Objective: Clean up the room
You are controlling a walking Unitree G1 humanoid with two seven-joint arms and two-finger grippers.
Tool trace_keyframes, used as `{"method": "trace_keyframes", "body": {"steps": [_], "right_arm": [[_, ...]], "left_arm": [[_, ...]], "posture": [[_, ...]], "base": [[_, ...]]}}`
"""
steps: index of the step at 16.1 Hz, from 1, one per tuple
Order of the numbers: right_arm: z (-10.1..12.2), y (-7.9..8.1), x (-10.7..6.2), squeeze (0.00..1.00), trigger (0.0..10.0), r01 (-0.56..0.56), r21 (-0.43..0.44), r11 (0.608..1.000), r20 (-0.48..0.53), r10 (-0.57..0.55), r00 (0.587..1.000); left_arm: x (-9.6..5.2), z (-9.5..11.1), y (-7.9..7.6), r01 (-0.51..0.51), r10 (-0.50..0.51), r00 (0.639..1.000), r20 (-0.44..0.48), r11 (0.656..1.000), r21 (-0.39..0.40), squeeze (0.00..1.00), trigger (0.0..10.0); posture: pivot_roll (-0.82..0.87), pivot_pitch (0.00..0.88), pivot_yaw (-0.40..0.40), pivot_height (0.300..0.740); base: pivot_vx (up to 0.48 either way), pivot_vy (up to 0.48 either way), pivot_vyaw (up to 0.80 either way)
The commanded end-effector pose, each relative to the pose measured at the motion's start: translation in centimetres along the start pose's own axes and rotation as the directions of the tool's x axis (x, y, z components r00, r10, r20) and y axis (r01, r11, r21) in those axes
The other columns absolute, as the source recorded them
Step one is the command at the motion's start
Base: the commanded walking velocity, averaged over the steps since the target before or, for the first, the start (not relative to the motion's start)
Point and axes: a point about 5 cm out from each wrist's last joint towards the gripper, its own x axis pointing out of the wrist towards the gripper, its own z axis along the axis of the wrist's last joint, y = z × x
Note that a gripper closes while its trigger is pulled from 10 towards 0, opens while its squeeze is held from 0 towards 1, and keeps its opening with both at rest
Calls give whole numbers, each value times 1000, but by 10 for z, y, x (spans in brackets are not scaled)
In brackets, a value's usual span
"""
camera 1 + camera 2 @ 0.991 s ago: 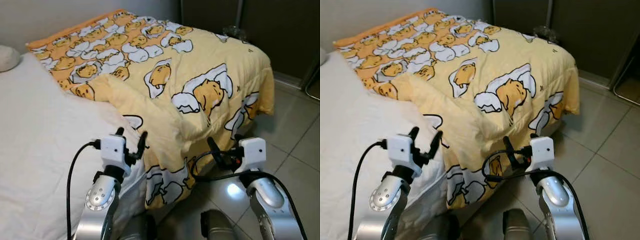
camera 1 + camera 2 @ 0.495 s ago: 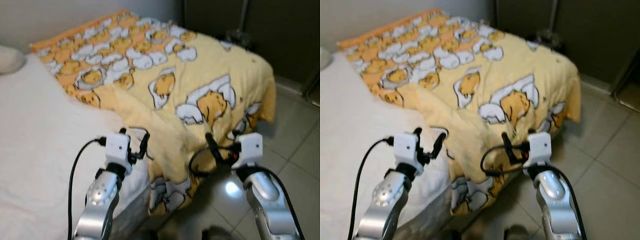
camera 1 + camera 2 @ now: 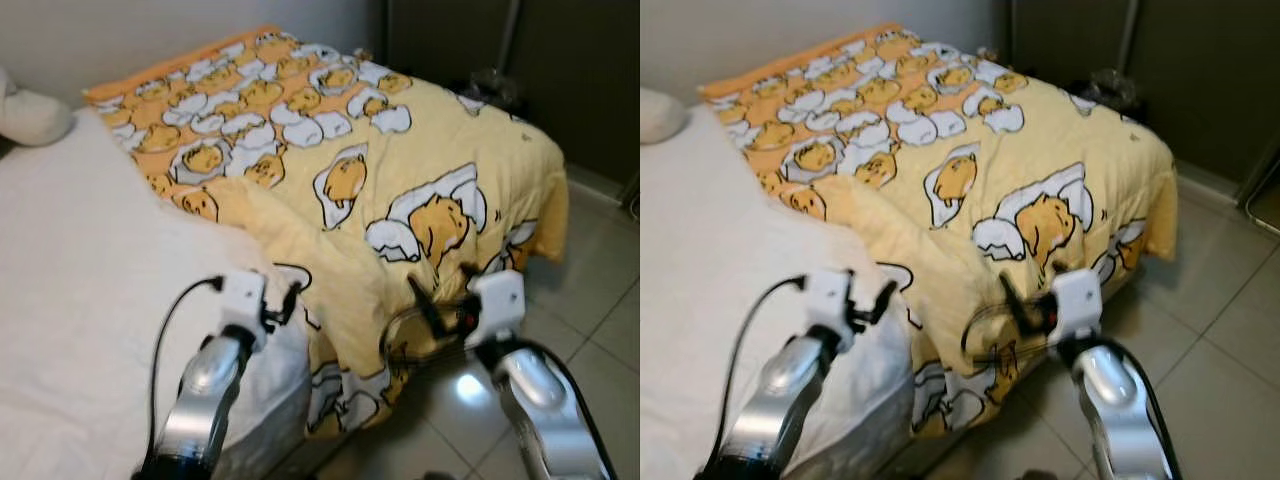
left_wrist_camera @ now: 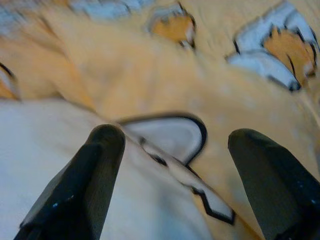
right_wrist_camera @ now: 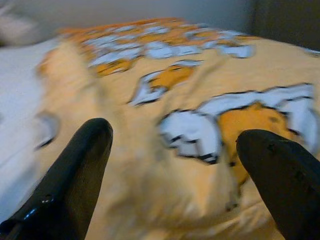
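Yellow quilt point(image 3: 400, 170), printed with cartoon figures, covers the far half of the bed point(image 3: 80, 290) and spills over the foot and the near side toward the tiled floor point(image 3: 600, 300); its near edge is rucked into a thick fold lying across the white sheet point(image 3: 70, 330), with one corner turned back to show a printed patch. A white pillow point(image 3: 30, 115) rests at the head of the bed, well apart from the fold. The left gripper point(image 3: 282, 300) hangs just above the sheet beside the turned-back corner, jaws spread with nothing between them — the left wrist view places that corner squarely in the gap. The right gripper point(image 3: 425, 305) hovers just off the bed's side, near the hanging part of the quilt, jaws likewise spread and empty. Judged as the open, empty grippers moving off from the quilt. Risks in any later grasp: the frames are blurred, so the grippers may close on a misjudged spot; the left jaws could catch the sheet along with the quilt corner and drag both; a pinch on a single layer of the thick fold may slip; uneven pulls could tip more quilt onto the floor. No containers can be made out — a dim object point(image 3: 492, 82) beyond the far corner is too indistinct to name.
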Motion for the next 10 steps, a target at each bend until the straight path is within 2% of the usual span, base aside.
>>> {"method": "trace_keyframes", "body": {"steps": [1,4,6,8,10], "right_arm": [[4,9,-3,0,10000,-58,-3,998,12,58,998],[-1,11,-25,0,10000,-68,-1,998,-37,68,997],[-1,14,-45,0,10000,-91,-5,996,-68,90,994],[-1,14,-59,0,10000,-96,-4,995,-97,96,991],[-1,17,-65,0,10000,-109,0,994,-114,108,988]], "left_arm": [[2,-10,3,19,-20,998,-52,1000,-23,0,10000],[15,-28,-5,49,-66,982,-176,994,-101,0,10000],[18,-35,-5,39,-59,979,-198,994,-102,0,10000],[17,-39,0,18,-46,977,-208,991,-135,0,10000],[13,-47,1,13,-43,971,-236,992,-127,0,10000]], "posture": [[-261,0,137,740],[-303,79,128,740],[-344,133,128,740],[-351,172,124,740],[-353,196,120,740]], "base": [[0,0,0],[0,0,0],[0,0,0],[0,0,0],[0,0,0]]}}
